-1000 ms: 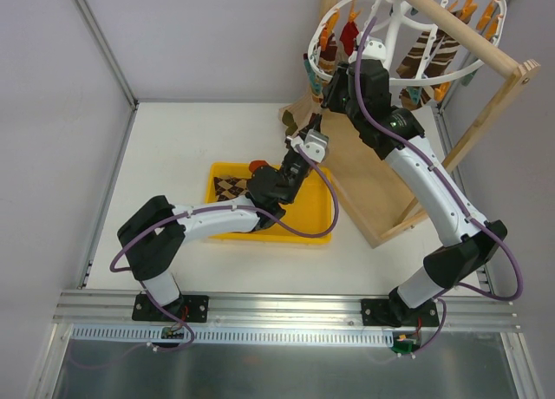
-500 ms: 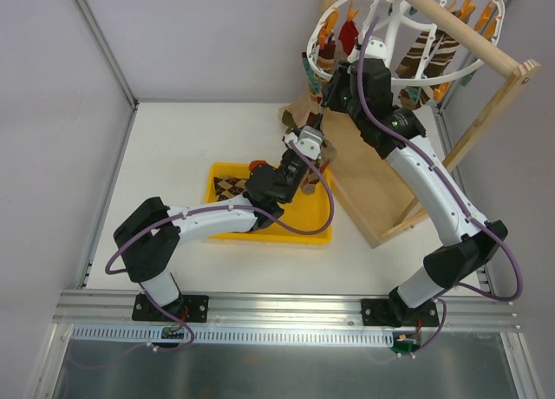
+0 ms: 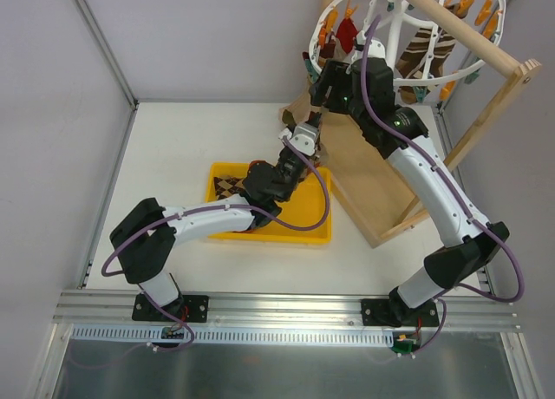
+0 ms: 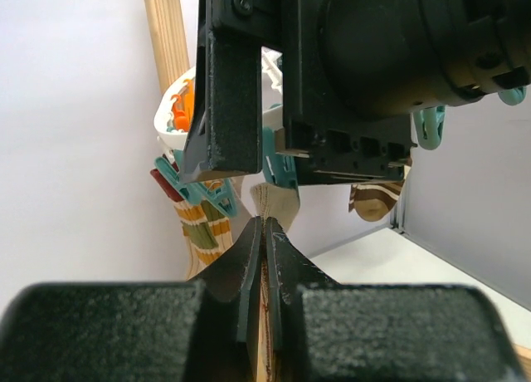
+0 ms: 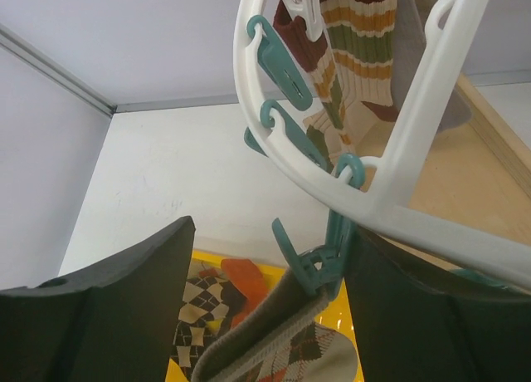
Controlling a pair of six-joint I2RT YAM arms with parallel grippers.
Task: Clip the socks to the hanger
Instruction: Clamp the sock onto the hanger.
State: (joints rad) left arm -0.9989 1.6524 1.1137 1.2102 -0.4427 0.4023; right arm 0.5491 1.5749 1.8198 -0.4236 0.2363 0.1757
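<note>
My left gripper (image 3: 310, 126) (image 4: 264, 226) is shut on a beige argyle sock (image 4: 274, 201) (image 5: 274, 336) and holds it up under the white hanger (image 3: 325, 22) (image 5: 377, 203). A teal clip (image 5: 319, 262) (image 4: 280, 166) on the hanger's ring grips that sock's cuff. My right gripper (image 3: 323, 88) (image 5: 270, 232) stands open, one finger on each side of the clip and not pressing it. Several socks (image 3: 425, 50), striped ones (image 5: 353, 50) and a red one, hang from other clips. More argyle socks (image 3: 227, 187) (image 5: 195, 307) and an orange one (image 5: 236, 274) lie in the tray.
The yellow tray (image 3: 290, 232) sits mid-table under my left arm. The hanger hangs from a wooden rod (image 3: 460, 30) on a frame with a slanted board (image 3: 368, 186) at the back right. Grey walls close off the left and back.
My right gripper has opened and let go of the teal clip, which now holds the sock's cuff. My left arm has kept the sock up at the hanger.
</note>
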